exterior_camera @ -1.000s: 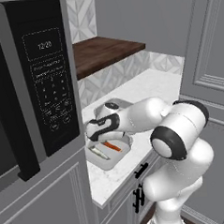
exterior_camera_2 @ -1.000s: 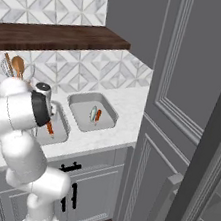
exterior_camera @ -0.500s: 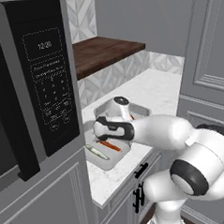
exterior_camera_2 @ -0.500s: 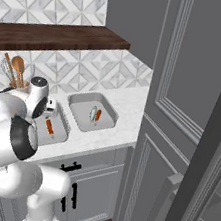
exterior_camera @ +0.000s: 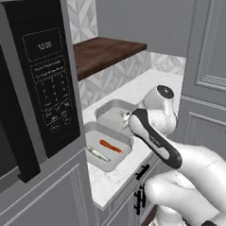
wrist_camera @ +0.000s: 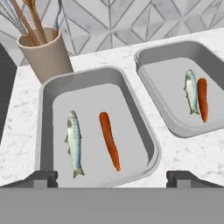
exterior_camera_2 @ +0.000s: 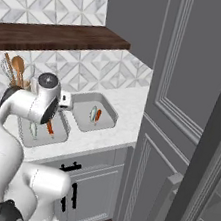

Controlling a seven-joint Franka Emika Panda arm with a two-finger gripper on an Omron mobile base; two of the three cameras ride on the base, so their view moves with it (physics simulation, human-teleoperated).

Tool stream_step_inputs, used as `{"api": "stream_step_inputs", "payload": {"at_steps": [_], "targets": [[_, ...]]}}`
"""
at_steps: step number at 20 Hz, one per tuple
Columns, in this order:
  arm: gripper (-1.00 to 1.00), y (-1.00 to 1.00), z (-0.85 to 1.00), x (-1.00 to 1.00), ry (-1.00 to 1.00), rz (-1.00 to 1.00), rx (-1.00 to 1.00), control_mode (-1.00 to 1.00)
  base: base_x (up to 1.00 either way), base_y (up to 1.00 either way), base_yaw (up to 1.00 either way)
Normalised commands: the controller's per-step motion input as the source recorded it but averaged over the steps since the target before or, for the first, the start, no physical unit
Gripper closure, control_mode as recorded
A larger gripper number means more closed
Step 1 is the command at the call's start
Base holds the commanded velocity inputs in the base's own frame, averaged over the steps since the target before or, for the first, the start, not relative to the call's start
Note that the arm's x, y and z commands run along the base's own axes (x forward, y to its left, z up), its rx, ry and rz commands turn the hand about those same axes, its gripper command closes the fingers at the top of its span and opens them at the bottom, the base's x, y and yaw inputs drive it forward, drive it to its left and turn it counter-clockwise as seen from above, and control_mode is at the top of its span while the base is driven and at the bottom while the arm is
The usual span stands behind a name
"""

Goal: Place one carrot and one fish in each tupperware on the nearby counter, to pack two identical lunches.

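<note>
Two grey tupperware trays stand side by side on the white counter (wrist_camera: 188, 153). The left tupperware (wrist_camera: 42, 109) holds a silvery fish (wrist_camera: 74, 142) and an orange carrot (wrist_camera: 109, 140), lying apart. The right tupperware (wrist_camera: 146, 72) holds a fish (wrist_camera: 190, 92) and a carrot (wrist_camera: 202, 98) that touch. My gripper (wrist_camera: 111, 177) hovers open above the left tray's near rim, nothing between its fingertips (wrist_camera: 41, 178). In the right base view the same trays (exterior_camera_2: 64, 136) (exterior_camera_2: 111, 111) show their carrots (exterior_camera_2: 50, 128) (exterior_camera_2: 98, 114).
A beige cup of wooden utensils (wrist_camera: 43, 54) stands behind the left tray by the tiled wall. A black microwave (exterior_camera: 42, 91) rises left of the trays, a dark wooden shelf (exterior_camera: 101, 51) hangs above the counter, and tall grey cabinet doors (exterior_camera_2: 186, 94) stand at the right.
The jaws have widened to fully open. The hand has lifted away from the left tray and the arm has swung to a new pose. Both fish and carrots lie still.
</note>
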Motion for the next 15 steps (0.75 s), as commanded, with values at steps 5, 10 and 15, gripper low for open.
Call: {"api": "stream_step_inputs", "payload": {"at_steps": [5,10,15], "targets": [[-1.00,-0.42,0.54,-0.76,-0.29,0.00,0.04,-1.00,0.00,0.00,0.00],[-1.00,-0.22,0.39,-0.68,-0.29,0.00,0.02,-1.00,0.00,0.00,0.00],[-1.00,-0.15,0.27,-0.39,-0.20,0.00,0.02,-1.00,0.00,0.00,0.00]]}}
